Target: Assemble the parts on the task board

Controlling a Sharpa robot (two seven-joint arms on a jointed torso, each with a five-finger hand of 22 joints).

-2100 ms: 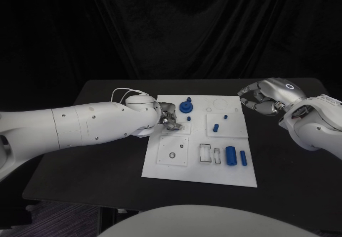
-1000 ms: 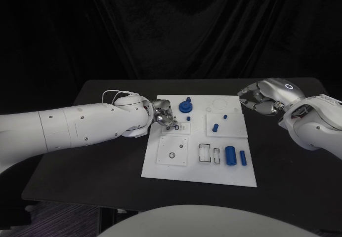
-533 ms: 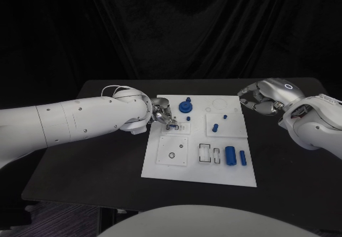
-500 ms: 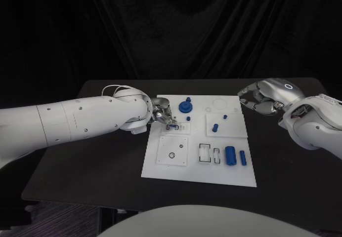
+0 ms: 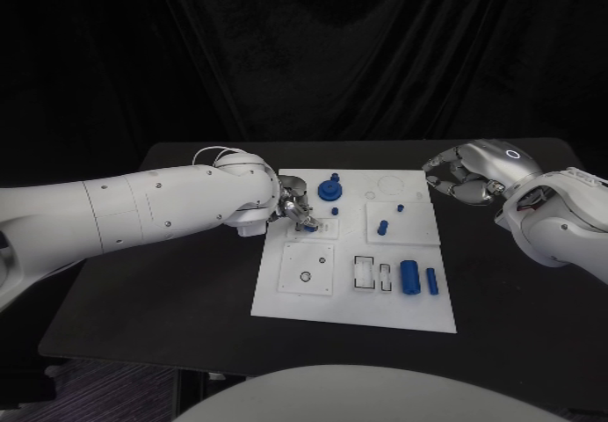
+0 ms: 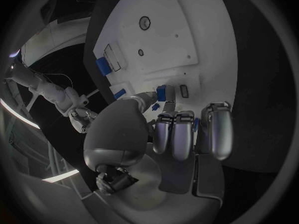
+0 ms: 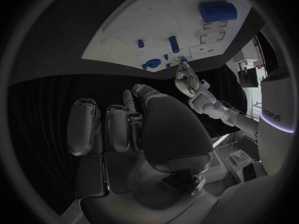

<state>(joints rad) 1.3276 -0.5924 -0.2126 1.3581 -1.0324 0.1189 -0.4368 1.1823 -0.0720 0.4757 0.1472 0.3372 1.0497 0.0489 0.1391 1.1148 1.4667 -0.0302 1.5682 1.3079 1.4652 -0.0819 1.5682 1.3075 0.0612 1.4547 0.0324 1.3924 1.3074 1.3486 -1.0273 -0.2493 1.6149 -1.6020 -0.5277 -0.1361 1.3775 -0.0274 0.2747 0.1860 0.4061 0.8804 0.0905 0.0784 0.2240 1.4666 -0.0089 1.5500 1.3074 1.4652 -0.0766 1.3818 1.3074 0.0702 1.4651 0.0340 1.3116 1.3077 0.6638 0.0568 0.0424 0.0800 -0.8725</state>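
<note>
White board [image 5: 356, 303] lying mid-table, we are pinching a small blue part [image 6: 161, 92] in our left hand [image 5: 295, 209] over its ten o'clock area, right hand [image 5: 472, 175] hovering off its two o'clock corner, fingers curled, holding nothing.

- Black surface [image 5: 165, 290] spreads under everything, its bare stretch widest toward 8 o'clock.
- Dark curtain [image 5: 329, 70] hangs behind it, at 12 o'clock.

The task board [image 5: 289, 294] is laid mid-table [image 5: 165, 299]. The left hand [image 5: 294, 209] is placed over its left far part; the right hand [image 5: 466, 176] is held beyond its right far corner, apart from it.
</note>
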